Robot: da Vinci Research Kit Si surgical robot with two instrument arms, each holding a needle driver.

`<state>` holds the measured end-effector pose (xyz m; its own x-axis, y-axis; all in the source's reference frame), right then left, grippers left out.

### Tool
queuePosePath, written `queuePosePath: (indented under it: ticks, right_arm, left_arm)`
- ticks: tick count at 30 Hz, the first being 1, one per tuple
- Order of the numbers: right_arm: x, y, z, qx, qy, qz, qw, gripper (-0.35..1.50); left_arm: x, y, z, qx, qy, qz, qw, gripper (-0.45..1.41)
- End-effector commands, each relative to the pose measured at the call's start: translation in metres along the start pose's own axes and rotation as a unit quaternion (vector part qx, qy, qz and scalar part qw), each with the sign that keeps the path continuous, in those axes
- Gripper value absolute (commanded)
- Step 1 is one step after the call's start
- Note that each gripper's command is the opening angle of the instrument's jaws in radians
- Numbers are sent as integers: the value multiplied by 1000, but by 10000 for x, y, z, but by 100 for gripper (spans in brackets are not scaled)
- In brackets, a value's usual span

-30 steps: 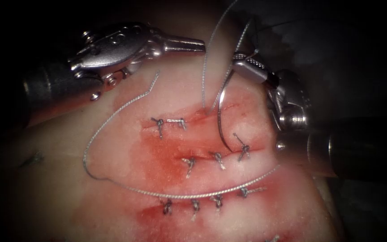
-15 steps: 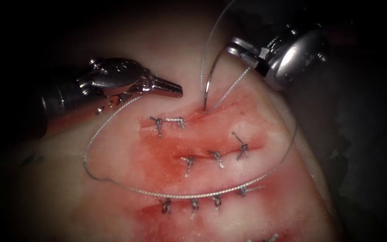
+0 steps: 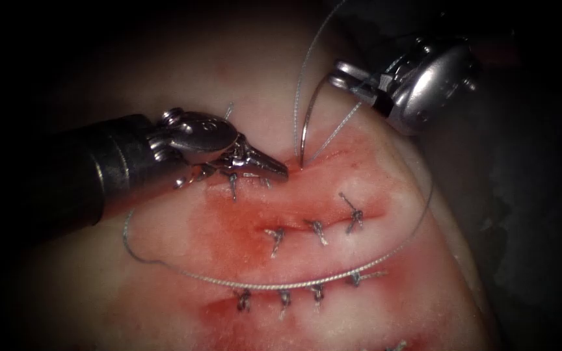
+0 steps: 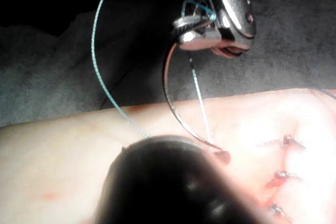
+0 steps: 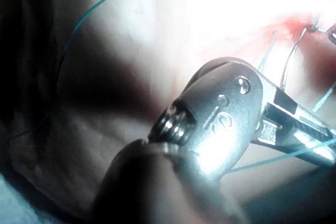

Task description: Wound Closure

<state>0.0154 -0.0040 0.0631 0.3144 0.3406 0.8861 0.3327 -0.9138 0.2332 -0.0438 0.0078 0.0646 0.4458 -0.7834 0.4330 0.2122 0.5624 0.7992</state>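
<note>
Two tools meet at the cut's right end: your right tool (image 3: 341,73) clenches the needle (image 3: 307,117) at its rear end, up at one o'clock, tip touching the tissue (image 3: 164,279). Your left tool (image 3: 274,168), jaws together and empty, points from nine o'clock beside that tip. Thread (image 3: 281,285) loops across the lower stitches.

needle (image 3: 306,127): curved steel, upright, tail end in right gripper (image 3: 341,73), tip at top cut's right end | thread (image 3: 281,284): grey, looped across tissue (image 3: 164,260) | left gripper (image 3: 274,170): closed, empty, beside needle tip
</note>
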Motion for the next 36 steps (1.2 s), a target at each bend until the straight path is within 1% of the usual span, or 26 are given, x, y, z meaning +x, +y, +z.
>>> queuePosePath:
  ticks: [1,2,3,4,5,6,7,8,9,10,11,14,15,16,17,18,19,21,22,23,24,29,31,36]
  right_arm:
    - [31,6,10,0,50,19,999,-35]
    - [35,10,9,-10,88,46,995,-35]
    - [37,14,8,-20,128,94,987,-35]
    - [36,20,7,-32,158,197,967,-35]
    - [31,23,9,-32,131,299,945,-35]
    - [20,23,13,-22,79,360,929,-35]
    - [14,24,14,-19,63,372,926,-35]
    - [13,28,15,-20,68,384,921,-35]
    - [13,28,15,-20,68,384,921,-35]
    - [14,33,15,-25,81,399,913,-35]
    - [18,43,16,-29,103,423,900,-35]
    - [20,43,16,-26,104,414,904,-35]
    - [20,41,16,-22,101,398,912,-35]
    - [19,38,16,-21,97,368,924,-35]
    - [19,37,15,-20,101,344,933,-35]
    - [22,36,14,-23,118,324,938,-35]
    - [27,30,10,-32,149,257,954,-35]
    - [27,24,9,-33,156,225,961,-35]
    - [27,21,8,-35,155,175,972,-35]
    - [27,21,8,-35,155,175,972,-35]
    - [27,20,9,-34,145,137,979,-35]
    - [28,20,10,-34,145,137,979,-35]
    - [27,18,11,-33,140,125,982,-35]
    - [27,12,13,-37,138,121,982,-35]
  left_arm:
    - [-13,12,-3,-3,-4,4,1000,-45]
    - [-13,13,-4,-5,-5,5,1000,-45]
    - [-13,15,-5,-8,-8,5,1000,-45]
    - [-13,17,-7,-10,-9,6,1000,-45]
    - [-14,19,-8,-11,-10,6,1000,-45]
    - [-14,22,-9,-13,-11,4,1000,-45]
    - [-14,22,-10,-14,-12,4,1000,-45]
    - [-14,23,-10,-14,-12,4,1000,-45]
    - [-14,23,-10,-14,-12,4,1000,-45]
    - [-13,24,-11,-14,-12,4,1000,-45]
    - [-13,24,-11,-14,-12,4,1000,-45]
    - [-13,24,-11,-14,-12,4,1000,-45]
    - [-13,24,-11,-14,-12,4,1000,-45]
    - [-13,24,-11,-14,-12,4,1000,-45]
    - [-13,24,-10,-14,-12,4,1000,-45]
    - [-13,24,-11,-14,-12,4,1000,-45]
    - [-12,24,-9,-15,-12,4,1000,-45]
    - [-10,24,-8,-15,-13,5,1000,-45]
    - [-9,24,-6,-17,-13,6,1000,-45]
    - [-9,24,-6,-17,-13,6,1000,-45]
    - [-8,24,-4,-17,-13,6,1000,-45]
    - [-7,24,0,-19,-14,6,1000,-45]
    - [-7,24,2,-20,-14,6,1000,-45]
    - [-7,23,13,-24,-15,6,1000,-45]
